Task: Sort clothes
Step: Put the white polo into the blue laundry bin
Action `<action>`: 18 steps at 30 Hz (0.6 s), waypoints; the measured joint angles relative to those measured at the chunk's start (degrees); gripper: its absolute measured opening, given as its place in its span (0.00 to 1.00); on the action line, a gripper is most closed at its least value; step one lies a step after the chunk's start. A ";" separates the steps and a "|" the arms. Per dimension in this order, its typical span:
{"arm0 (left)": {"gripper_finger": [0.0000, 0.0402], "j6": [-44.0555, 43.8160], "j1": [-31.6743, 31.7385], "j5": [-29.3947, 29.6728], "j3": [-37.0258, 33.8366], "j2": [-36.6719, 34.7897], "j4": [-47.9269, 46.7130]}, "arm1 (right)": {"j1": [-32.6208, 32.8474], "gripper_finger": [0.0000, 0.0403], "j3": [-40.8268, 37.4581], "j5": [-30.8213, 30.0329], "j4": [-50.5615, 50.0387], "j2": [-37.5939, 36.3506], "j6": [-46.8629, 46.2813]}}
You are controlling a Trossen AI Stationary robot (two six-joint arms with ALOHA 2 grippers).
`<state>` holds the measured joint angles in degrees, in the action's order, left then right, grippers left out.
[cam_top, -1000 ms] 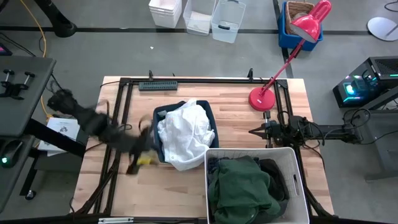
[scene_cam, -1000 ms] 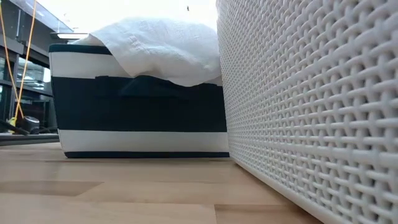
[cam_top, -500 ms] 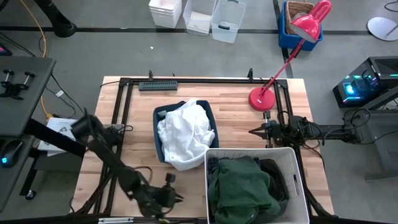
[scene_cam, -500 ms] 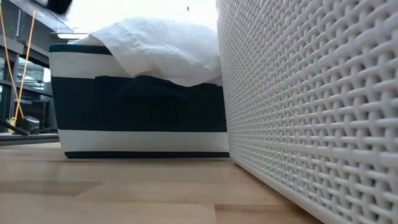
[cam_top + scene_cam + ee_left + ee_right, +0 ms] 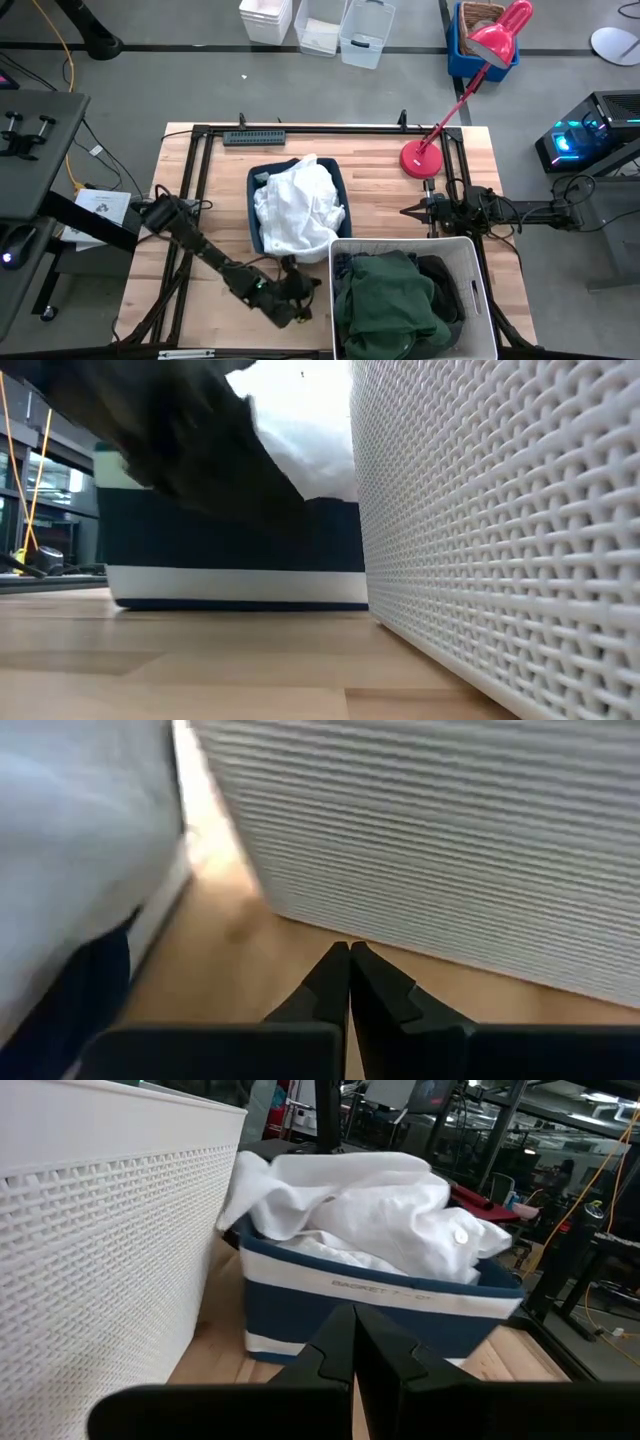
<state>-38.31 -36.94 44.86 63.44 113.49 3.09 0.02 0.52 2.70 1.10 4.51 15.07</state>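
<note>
1. Nearest the front edge of the table, the left gripper (image 5: 303,295) sits low over the wood, just beside the left wall of the white plastic bin (image 5: 340,300). Its fingers (image 5: 345,982) are pressed together with nothing between them.
2. Half a second ago this gripper was farther toward the front-left of the table; now it has swung in toward the gap between the two bins, and its dark arm blurs across the low view.
3. Inside the white plastic bin lies the dark green hoodie (image 5: 390,300), bunched, its longer side running front to back, with a dark grey jacket (image 5: 440,280) tucked against it on the right.
4. Behind that, the navy fabric bin (image 5: 256,222) holds the white cloth pieces (image 5: 297,212), heaped with the long axis front to back and one end spilling over the front rim toward the white bin. The heap's front end has been pushed back a little.
5. Farther right, the right gripper (image 5: 411,211) rests over the table near the red lamp (image 5: 423,158), clamped shut and empty, exactly as before.
</note>
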 joint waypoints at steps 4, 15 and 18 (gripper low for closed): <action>0.00 2.71 2.82 1.53 -0.04 0.57 -2.15 | 0.00 0.00 0.00 0.00 0.00 0.00 0.01; 0.00 -9.40 6.05 21.22 0.00 -7.59 -22.50 | 0.01 0.00 0.00 0.02 0.00 0.00 0.01; 0.00 -8.01 8.06 21.01 -0.03 -8.27 -23.83 | 0.01 0.00 0.01 0.00 0.00 0.00 0.00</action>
<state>-46.32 -28.88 65.87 63.41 105.22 -20.74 0.03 0.53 2.70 1.10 4.51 15.07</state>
